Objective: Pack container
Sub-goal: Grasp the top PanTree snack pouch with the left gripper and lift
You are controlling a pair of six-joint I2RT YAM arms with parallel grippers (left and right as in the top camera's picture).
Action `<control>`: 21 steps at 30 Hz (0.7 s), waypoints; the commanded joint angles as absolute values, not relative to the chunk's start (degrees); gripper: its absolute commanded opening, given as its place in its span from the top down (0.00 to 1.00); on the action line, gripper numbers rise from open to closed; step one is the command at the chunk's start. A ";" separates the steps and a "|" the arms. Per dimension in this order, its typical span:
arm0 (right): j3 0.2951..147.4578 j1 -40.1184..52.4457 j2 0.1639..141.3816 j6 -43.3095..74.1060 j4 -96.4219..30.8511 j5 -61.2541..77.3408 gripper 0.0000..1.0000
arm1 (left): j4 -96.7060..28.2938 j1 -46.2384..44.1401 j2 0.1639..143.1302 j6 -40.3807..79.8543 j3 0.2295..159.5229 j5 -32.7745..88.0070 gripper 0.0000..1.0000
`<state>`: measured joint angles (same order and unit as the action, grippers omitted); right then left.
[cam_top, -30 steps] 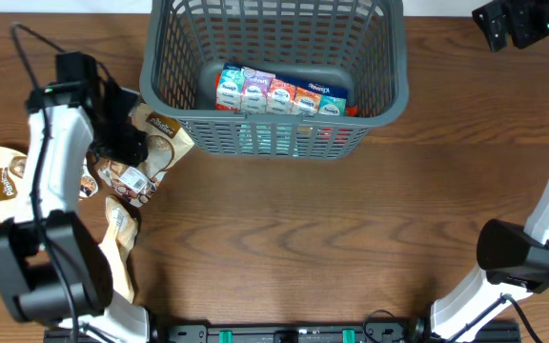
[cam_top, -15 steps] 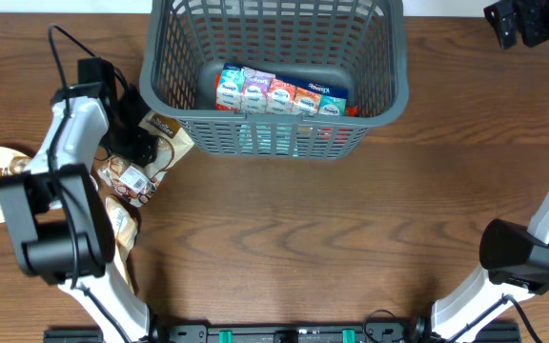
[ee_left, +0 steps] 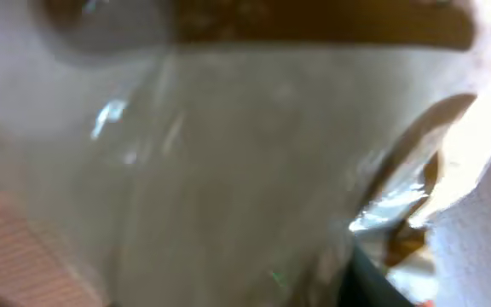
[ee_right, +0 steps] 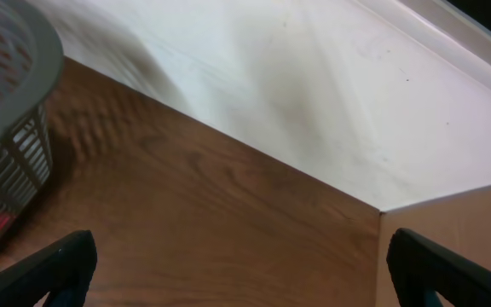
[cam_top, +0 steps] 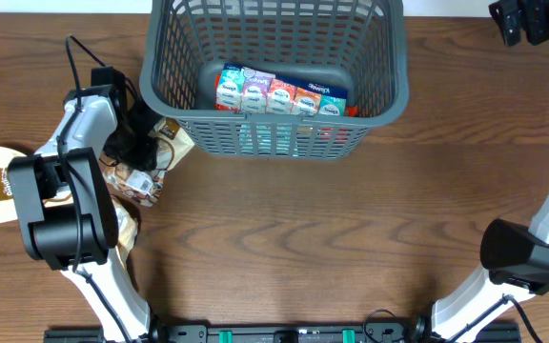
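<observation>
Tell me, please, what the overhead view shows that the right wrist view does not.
Only the overhead view shows the colourful cartons in the container, the snack packets and the left tool at them. Only the right wrist view shows the white wall beyond the table. Both show the container's grey lattice and the brown wooden table.

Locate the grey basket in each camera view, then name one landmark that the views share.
Overhead: the container sits at top centre, against the far edge.
Left wrist: not in it; blurred, shiny wrapping fills the frame.
Right wrist: the container's rim and slotted wall curve along the left edge.
Shared landmark: the wooden table, also in the right wrist view.
</observation>
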<state>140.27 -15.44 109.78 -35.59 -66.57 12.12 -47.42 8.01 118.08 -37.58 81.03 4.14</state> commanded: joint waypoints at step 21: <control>140.03 -16.10 109.75 -35.81 -70.87 12.23 0.01 | -49.65 8.01 93.89 -14.59 81.56 2.11 0.94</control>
<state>140.18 -15.79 109.78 -35.59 -70.59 12.14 -49.17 8.03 98.72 -18.72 81.21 3.38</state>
